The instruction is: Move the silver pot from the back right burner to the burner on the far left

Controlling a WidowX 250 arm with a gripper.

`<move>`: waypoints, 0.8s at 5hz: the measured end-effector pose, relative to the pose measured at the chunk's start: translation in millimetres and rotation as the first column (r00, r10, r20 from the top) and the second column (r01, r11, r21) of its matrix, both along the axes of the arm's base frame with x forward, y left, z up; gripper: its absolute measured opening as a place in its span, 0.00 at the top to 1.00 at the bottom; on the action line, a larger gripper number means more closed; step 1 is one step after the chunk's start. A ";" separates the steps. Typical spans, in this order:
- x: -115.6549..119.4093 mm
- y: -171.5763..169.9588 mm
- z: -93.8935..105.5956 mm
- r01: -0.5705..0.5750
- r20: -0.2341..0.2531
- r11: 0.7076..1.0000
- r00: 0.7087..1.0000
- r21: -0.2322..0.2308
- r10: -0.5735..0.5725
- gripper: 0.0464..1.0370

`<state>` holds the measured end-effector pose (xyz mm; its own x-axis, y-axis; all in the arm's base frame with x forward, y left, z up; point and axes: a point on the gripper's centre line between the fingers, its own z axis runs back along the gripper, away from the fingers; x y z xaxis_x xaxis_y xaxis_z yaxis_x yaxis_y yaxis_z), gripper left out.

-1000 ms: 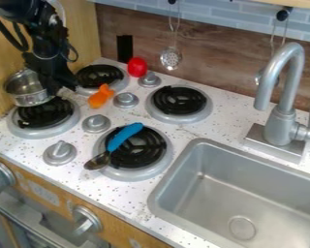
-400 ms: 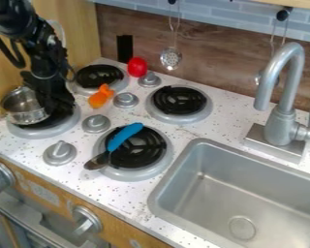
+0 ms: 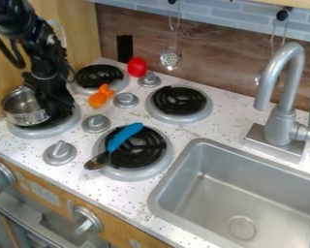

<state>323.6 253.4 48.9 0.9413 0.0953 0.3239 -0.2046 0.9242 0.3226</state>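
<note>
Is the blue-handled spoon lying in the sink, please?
No, the spoon lies across the burner left of the sink.

The robot arm has a black exterior. The upper section consists of bulky, rounded housings with pale highlights on their surfaces. The middle section consists of narrower, blocky segments with stepped, uneven edges. A thick black cable forms a loose loop outside the housings. A thinner dark cable curves beside the wrist section. The claw is also black; its finer details are indistinct.
</note>
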 end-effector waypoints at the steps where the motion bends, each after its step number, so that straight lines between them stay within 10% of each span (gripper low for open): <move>1: 1.8 -2.3 0.5 0.010 -0.014 1.000 1.000 0.011 -0.009 0.48; 2: 12.0 -15.4 1.8 0.066 -0.029 0.997 0.997 0.032 -0.065 0.17; 4: 11.9 -23.0 74.5 0.098 0.057 0.978 0.992 0.182 -0.110 0.03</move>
